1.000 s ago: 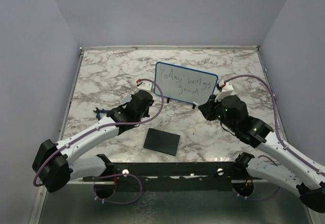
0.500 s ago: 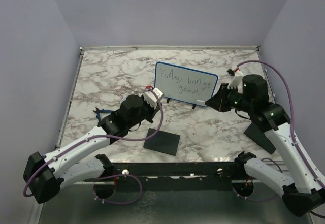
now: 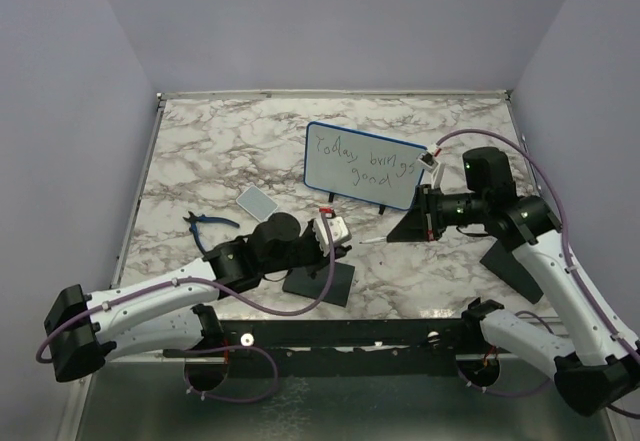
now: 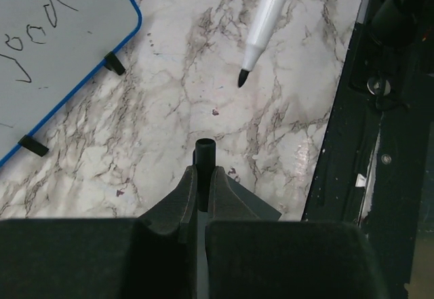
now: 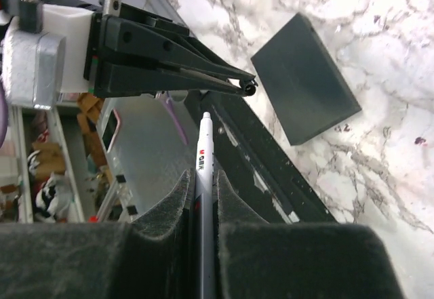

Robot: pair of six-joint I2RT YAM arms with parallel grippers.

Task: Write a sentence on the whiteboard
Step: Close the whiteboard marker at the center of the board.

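The whiteboard (image 3: 362, 166) stands on its black feet at the middle back, with the sentence (image 3: 362, 160) "Today brings good" in two lines. Its blue-rimmed corner (image 4: 64, 55) shows in the left wrist view. My right gripper (image 3: 395, 235) is shut on a white marker (image 3: 373, 240), uncapped, its tip pointing left in front of the board; the marker also shows in the right wrist view (image 5: 204, 143). My left gripper (image 3: 345, 245) is shut on the black marker cap (image 4: 205, 151), a short way from the marker's black tip (image 4: 242, 77).
A black square pad (image 3: 320, 279) lies under my left wrist near the front edge. A small grey-edged tile (image 3: 257, 201) and blue-handled pliers (image 3: 205, 224) lie left of the board. The black front rail (image 3: 400, 333) runs along the near edge.
My left gripper pulled back from the board toward the front and right, uncovering the tile. My right gripper rose and turned the marker to point left, toward the cap.
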